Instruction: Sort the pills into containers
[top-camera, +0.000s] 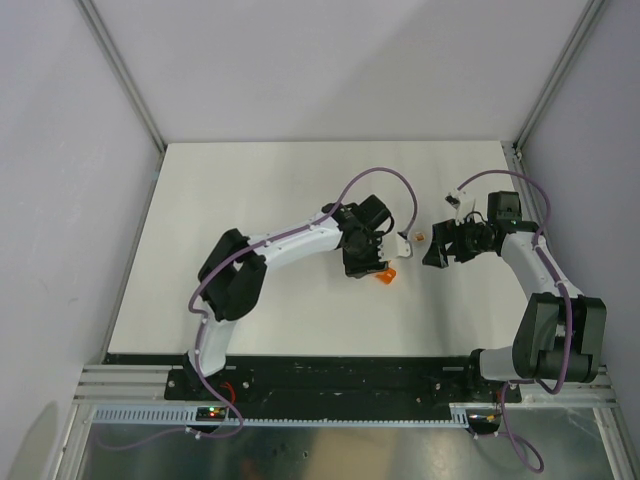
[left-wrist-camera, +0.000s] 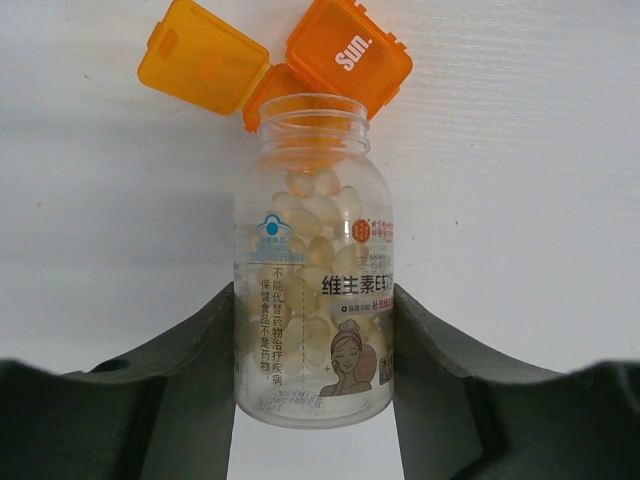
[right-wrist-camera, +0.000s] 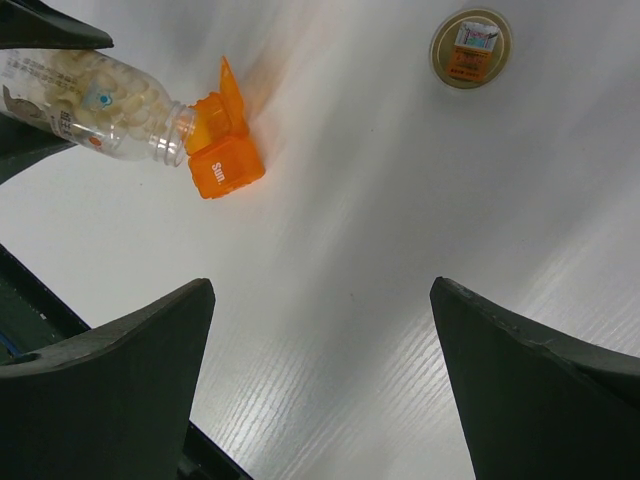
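**Entry: pouring station, left arm**

- **Vial** (left-wrist-camera: 315, 250): clear plastic, uncapped, with a printed label. It is filled along most of its body with pale pills (left-wrist-camera: 312, 225).
  - It is clamped across its lower half by the left jaws, one dark pad pressed to each side.
  - It is carried laid over almost flat above the table (right-wrist-camera: 400, 220), with the base toward the wrist and the mouth leading.
- **Box** (left-wrist-camera: 350, 50): orange and translucent, made of two joined cells, and set on the table directly ahead of the vial.
  - One lid is raised. The cell marked "sun." appears shut (the print is legible in both wrist views).
  - No pill can be made out inside the box or loose on the table.
- **Governing relation:** the long axis of the vial is aligned from the left jaws straight toward the box. The mouth is placed at the open cell, beside the "sun." cell. Whether the rim touches the cell wall cannot be told.
- **Right jaws:** spread wide with nothing between them, and held over bare table well apart from the box.
- **Cap** (right-wrist-camera: 471, 48): tan and round, lying flat on the table on the right arm's side, away from both the vial and the box.
- **Assessment:** the left arm is much the nearer to the box, so the pour is judged to fall to it. A further dip of the mouth along the present axis is judged sufficient. The cell is small and the mouth is wide, so spillage past the wall is considered the chief risk.
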